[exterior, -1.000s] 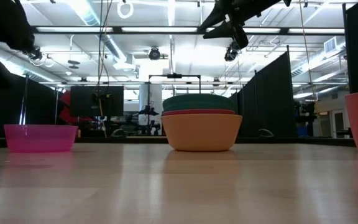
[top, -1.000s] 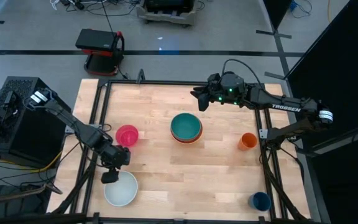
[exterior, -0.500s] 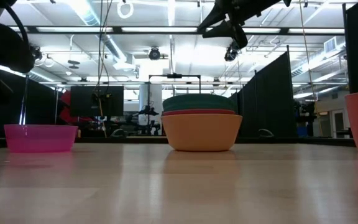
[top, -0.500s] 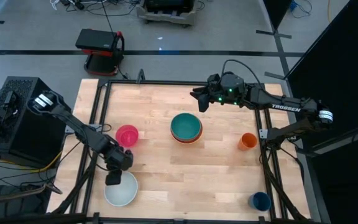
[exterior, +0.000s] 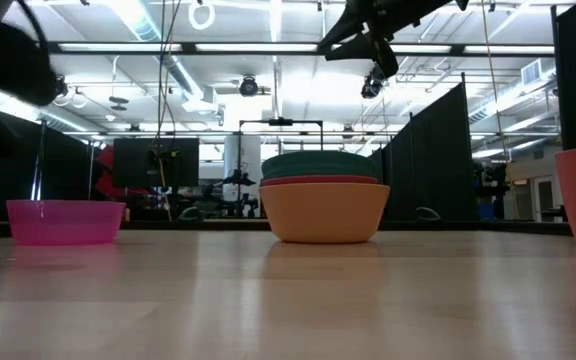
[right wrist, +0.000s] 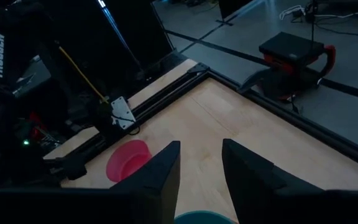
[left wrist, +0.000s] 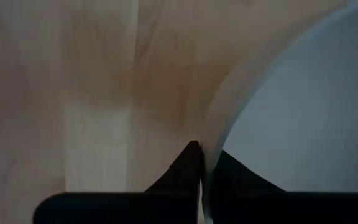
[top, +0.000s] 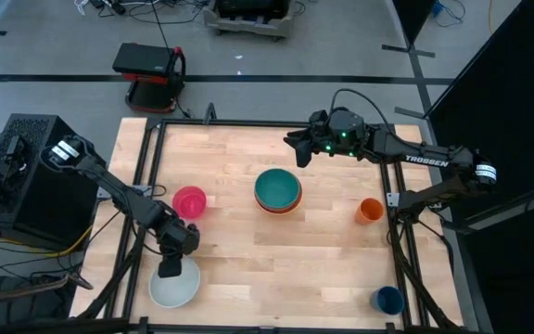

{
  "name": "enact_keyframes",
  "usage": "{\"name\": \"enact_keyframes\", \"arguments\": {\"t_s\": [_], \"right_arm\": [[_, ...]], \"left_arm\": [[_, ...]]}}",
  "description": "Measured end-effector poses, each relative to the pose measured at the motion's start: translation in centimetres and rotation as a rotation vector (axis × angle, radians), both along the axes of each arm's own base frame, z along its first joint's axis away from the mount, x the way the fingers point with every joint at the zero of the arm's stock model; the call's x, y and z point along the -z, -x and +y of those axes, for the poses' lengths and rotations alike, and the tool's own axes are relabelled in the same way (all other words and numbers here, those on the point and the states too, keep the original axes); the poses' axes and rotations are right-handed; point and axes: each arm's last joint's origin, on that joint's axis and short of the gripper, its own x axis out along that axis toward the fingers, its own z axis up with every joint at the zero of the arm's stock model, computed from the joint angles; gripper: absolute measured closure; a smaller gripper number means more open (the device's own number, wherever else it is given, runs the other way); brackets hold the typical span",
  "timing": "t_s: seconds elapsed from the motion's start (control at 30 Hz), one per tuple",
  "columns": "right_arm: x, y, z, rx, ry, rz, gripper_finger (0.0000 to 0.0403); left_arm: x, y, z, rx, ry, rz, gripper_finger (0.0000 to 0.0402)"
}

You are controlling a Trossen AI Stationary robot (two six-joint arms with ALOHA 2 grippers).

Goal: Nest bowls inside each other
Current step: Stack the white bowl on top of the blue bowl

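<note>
White plastic is what you have pinched: the left gripper (top: 169, 269) has its fingers closed on the rim of the white bowl (top: 174, 286), which sits at the near left part of the table (top: 239, 237). In the left wrist view the two dark fingertips (left wrist: 188, 163) meet across the rim, one outside and one inside the wall. It is a thin hold on a smooth edge, so I would lift slowly and keep the bowl level; a quick swing would likely let it pivot or slip out.

Next along, the pink bowl (top: 189, 200) stands just beyond your gripper, apart from the white one. Raise the white bowl enough to clear it before you travel, since it sits close to the straight line to the stack.

In the middle of the table is the stack: the teal green bowl (top: 277, 188) sits in the red-orange bowl (exterior: 320, 181), which sits in the yellow-orange bowl (exterior: 324, 213). Bring the white bowl over its centre, lower it into the teal one, and only then release.

Farther right, the right gripper (top: 297, 149) hovers above the far side of the table with its fingers partly apart and holding nothing; it is close to the stack, so watch for crowding. The orange cup (top: 370, 210) and dark blue cup (top: 388, 299) stay out of this.
</note>
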Motion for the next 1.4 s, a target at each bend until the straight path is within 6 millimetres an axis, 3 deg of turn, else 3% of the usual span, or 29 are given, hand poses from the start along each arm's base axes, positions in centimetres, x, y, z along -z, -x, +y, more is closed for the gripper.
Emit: {"name": "enact_keyframes", "arguments": {"t_s": [0.4, 0.63, 0.83, 1.03, 1.4], "right_arm": [[0.0, 0.1, -0.4, 0.006, 0.019, 0.008, 0.0306], [-0.7, 1.1, -1.1, 0.007, 0.045, -0.007, 0.0321], [-2.1, 3.4, -1.6, 0.045, 0.072, -0.017, 0.0327], [-2.7, 4.9, -1.5, 0.051, 0.084, 0.0, 0.0325], [-3.6, 7.4, -1.0, 0.056, 0.105, 0.029, 0.0319]], "left_arm": [[-8.2, -2.2, 4.6, -0.084, -0.191, -0.079, 0.0402], [-11.7, -4.9, 9.8, -0.149, -0.326, -0.111, 0.0402], [-12.7, -9.7, 13.8, -0.14, -0.372, -0.118, 0.0402], [-13.4, -13.8, 16.2, -0.166, -0.364, -0.119, 0.0402], [-12.8, -20.2, 21.3, -0.221, -0.343, -0.115, 0.0402]]}}
